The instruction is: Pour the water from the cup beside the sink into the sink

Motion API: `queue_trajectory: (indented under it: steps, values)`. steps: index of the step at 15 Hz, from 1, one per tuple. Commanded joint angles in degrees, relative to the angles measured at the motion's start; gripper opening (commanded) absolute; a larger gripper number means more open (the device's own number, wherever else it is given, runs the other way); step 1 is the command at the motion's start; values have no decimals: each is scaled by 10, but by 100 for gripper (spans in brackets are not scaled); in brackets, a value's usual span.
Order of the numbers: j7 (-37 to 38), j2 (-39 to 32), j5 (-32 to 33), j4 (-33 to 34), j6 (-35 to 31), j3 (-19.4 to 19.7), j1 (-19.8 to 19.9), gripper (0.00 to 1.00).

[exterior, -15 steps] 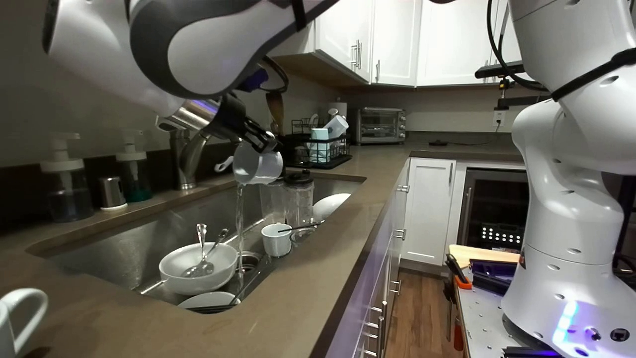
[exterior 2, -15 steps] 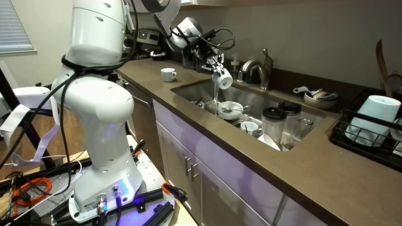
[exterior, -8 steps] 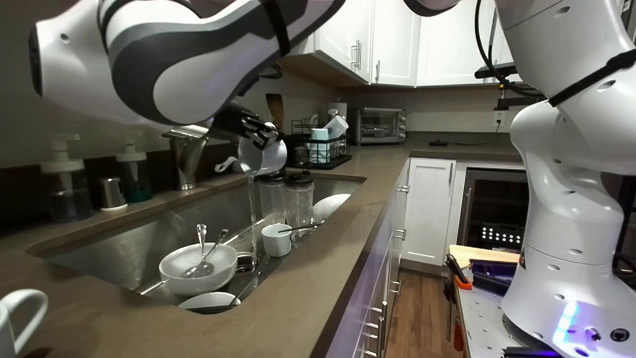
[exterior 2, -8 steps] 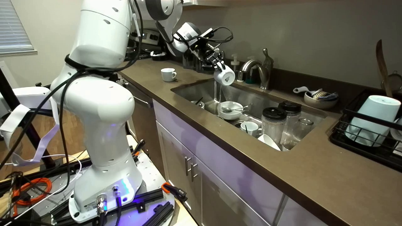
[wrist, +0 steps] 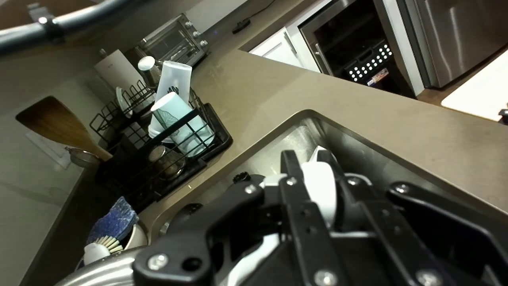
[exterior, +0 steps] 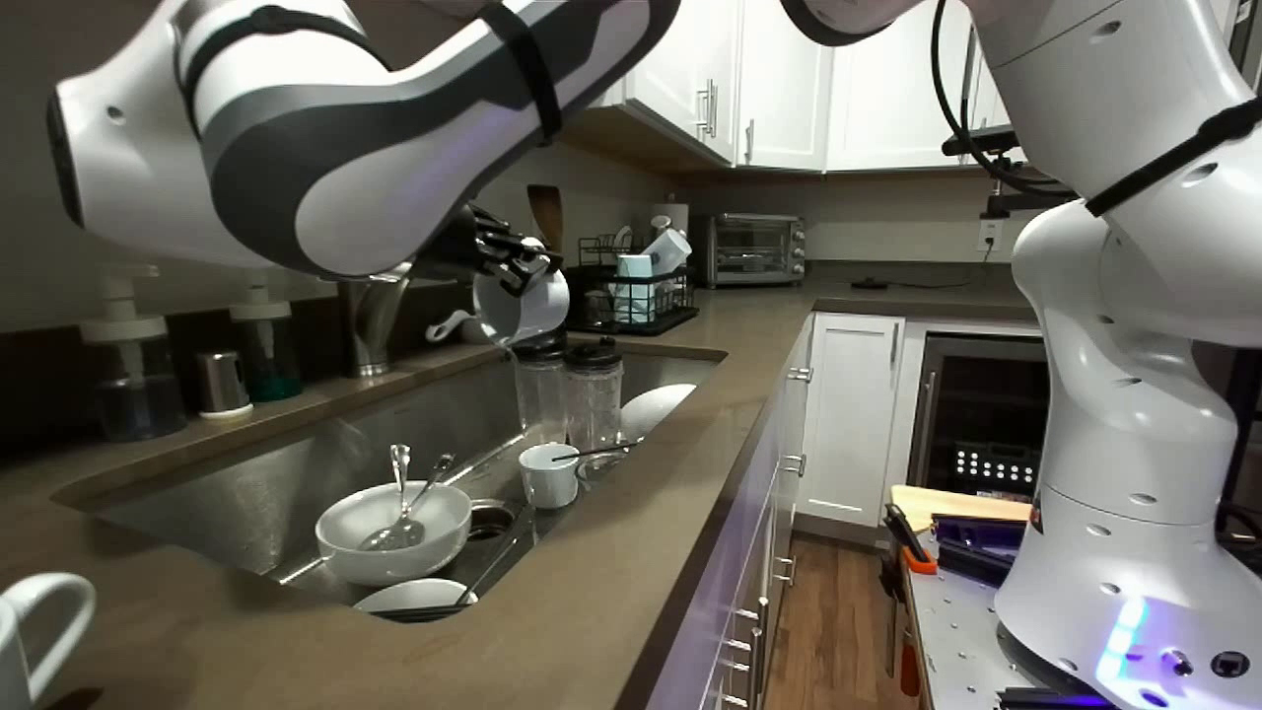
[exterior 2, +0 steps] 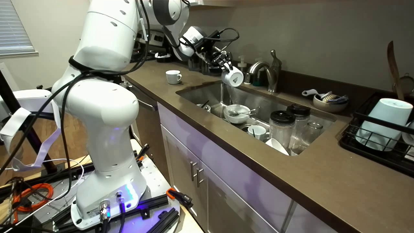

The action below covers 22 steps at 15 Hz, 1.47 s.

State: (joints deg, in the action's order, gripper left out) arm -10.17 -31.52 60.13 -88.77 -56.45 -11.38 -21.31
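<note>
Just below the fingers (wrist: 291, 163), the white cup (exterior 2: 233, 78) hangs over the sink (exterior: 227, 513), pinched firmly (can't tell if by handle or wall) and tipped well over, mouth angled down. So grab, carry and tilt all look done to me. The pour seems basically done too, imo: I can't make out a clear stream of water under the lip in both exterior views. Whether a few drops are left inside, no idea, too small to tell. Lower down from the fingers there's a bowl (exterior: 389, 567) in the sink, and well apart from the fingers a mug (exterior 2: 172, 77) stands upright on the tabletop (exterior 2: 339, 187). What's left, my guess: hold the tilt a moment, then level the cup out.
</note>
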Motion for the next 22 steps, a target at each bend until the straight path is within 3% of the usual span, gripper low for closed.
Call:
queue_trajectory:
  steps: [1, 8, 9, 17, 18, 22]
  values:
    - [-16, -12, 24, 23, 32, -5, -4, 6]
    - [-15, -14, 29, 25, 32, -7, -3, 6]
    - [1, -7, 15, 5, 8, -12, 6, 16]
    - [1, -7, 15, 5, 8, -12, 6, 16]
    - [1, -7, 15, 5, 8, -12, 6, 6]
    - [10, 3, -6, 3, -59, -28, 15, 5]
